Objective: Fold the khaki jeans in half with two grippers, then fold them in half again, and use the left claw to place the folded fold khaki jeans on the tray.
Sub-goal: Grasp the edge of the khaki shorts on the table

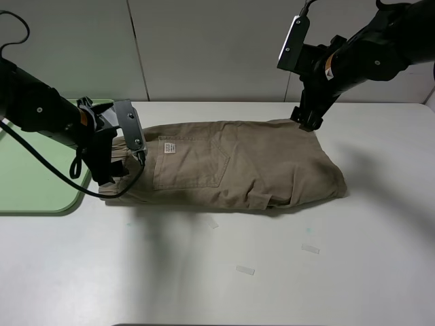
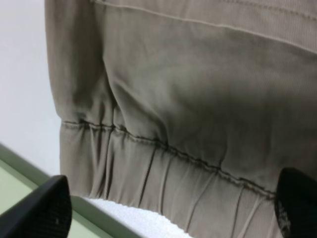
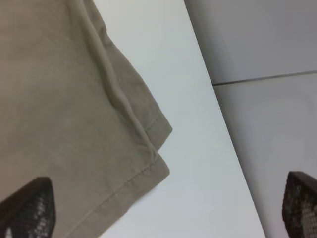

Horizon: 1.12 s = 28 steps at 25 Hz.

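Observation:
The khaki jeans (image 1: 238, 166) lie folded on the white table, waistband to the left, with a patch pocket and a small white label on top. My left gripper (image 1: 109, 170) stands open low over the waistband end, next to the tray (image 1: 34, 190). In the left wrist view the gathered waistband (image 2: 163, 163) fills the picture between the left gripper's (image 2: 171, 213) spread fingertips (image 2: 44, 208). My right gripper (image 1: 307, 122) hovers open well above the jeans' far right corner. The right wrist view shows the hem corner (image 3: 143, 148) lying free beneath the right gripper (image 3: 163, 208).
The pale-green tray sits at the table's left edge, its rim (image 2: 29, 171) right beside the waistband. Small clear scraps (image 1: 245, 270) (image 1: 310, 249) lie on the table in front of the jeans. A grey panelled wall (image 1: 204, 47) stands behind the table.

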Motion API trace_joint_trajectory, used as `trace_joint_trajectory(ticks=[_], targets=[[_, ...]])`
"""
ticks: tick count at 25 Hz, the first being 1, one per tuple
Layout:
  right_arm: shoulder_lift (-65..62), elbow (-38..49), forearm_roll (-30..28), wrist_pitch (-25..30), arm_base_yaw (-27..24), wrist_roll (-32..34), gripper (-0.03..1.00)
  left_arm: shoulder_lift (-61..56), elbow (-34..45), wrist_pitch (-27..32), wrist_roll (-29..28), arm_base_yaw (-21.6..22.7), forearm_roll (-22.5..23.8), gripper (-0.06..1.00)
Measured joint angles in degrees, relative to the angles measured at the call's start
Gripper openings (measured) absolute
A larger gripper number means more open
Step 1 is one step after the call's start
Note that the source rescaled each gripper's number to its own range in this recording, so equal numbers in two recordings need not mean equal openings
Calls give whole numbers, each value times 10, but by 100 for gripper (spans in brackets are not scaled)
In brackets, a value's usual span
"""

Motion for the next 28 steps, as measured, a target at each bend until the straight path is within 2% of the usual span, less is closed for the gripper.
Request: trace_joint_trajectory(ticks=[13, 18, 22, 25, 28], targets=[[0, 0, 23, 0, 0, 0, 100, 0, 0, 13, -3, 0, 0, 82], [0, 0, 24, 0, 0, 0, 100, -1, 0, 15, -7, 0, 0, 96], [0, 0, 26, -1, 0, 0, 100, -16, 0, 17, -7, 0, 0, 99], [0, 0, 48, -1, 0, 1, 100, -32, 0, 16, -7, 0, 2, 100], [0, 0, 108, 0, 0, 19, 100, -52, 0, 24, -7, 0, 1, 100]])
